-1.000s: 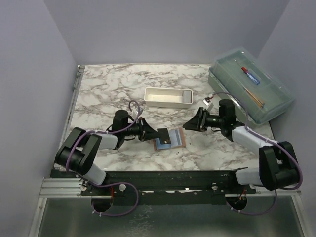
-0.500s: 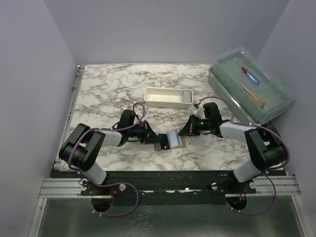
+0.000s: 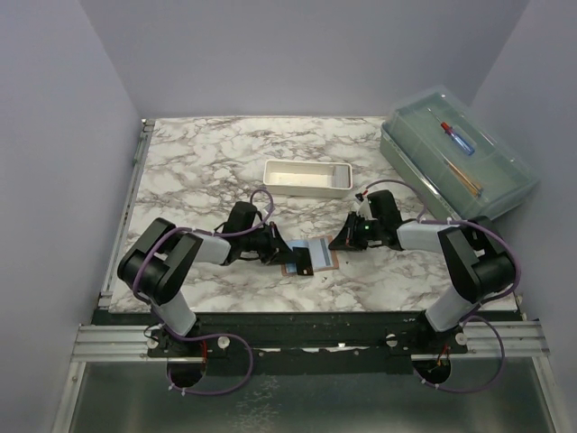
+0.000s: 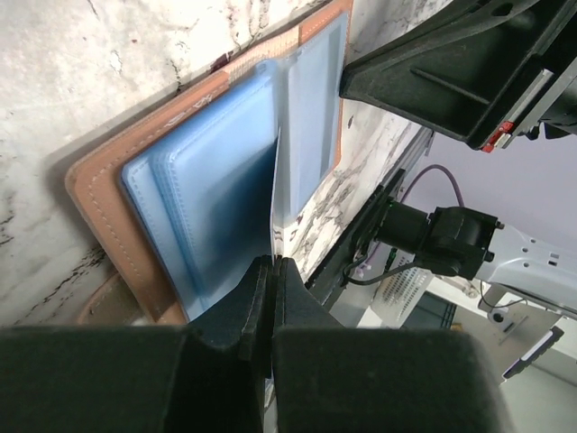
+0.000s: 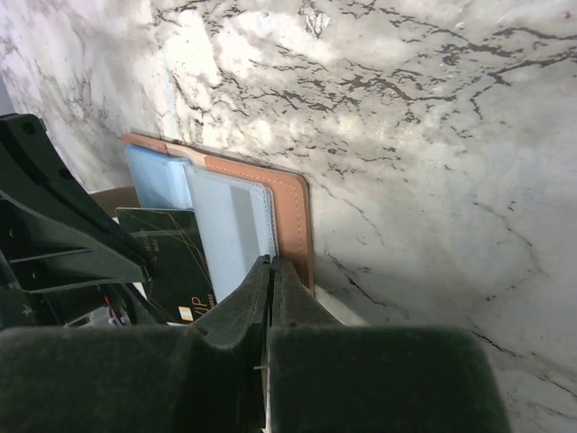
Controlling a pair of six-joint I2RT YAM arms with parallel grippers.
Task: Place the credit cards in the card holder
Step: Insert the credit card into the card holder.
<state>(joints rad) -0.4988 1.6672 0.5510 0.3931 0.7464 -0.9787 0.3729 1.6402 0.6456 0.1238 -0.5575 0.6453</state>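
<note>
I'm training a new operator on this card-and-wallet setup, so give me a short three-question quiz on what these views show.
1. True or false: the wallet lies closed on the table.
2. What does the left pincer grip? A: a card. B: a coin. C: nothing.
3. Fill in: the right pincer, down at the wallet's edge, is ___ (open or shut).

Key
1. False. It lies open.
2. A.
3. Shut.
</note>
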